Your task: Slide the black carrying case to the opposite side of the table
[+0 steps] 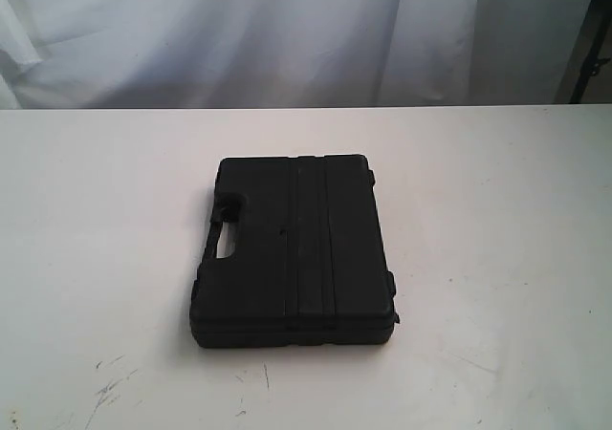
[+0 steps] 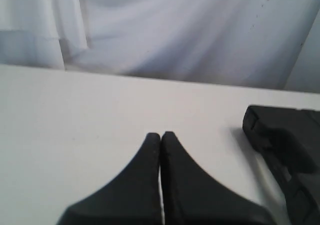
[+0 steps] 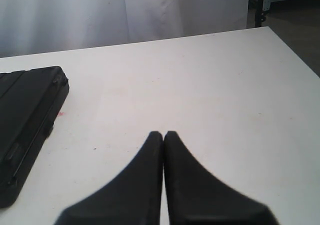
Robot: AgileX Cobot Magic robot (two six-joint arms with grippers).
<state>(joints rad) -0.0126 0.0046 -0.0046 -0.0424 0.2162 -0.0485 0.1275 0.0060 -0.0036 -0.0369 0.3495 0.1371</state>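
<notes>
The black carrying case (image 1: 292, 250) lies flat near the middle of the white table (image 1: 497, 220), its handle cut-out on its left side. Neither arm appears in the exterior view. In the left wrist view my left gripper (image 2: 161, 135) is shut with nothing between its fingers, hovering over bare tabletop, and the case's handle end (image 2: 285, 155) shows off to one side, apart from it. My right gripper (image 3: 163, 134) is likewise shut and empty, with the case's latch edge (image 3: 25, 120) well clear of it.
A white curtain (image 1: 287, 29) hangs behind the table's far edge. Dark scratches (image 1: 110, 387) mark the tabletop near its front left. A small pink spot (image 3: 61, 114) lies beside the case. The table's right corner (image 3: 270, 30) drops off to a dark floor.
</notes>
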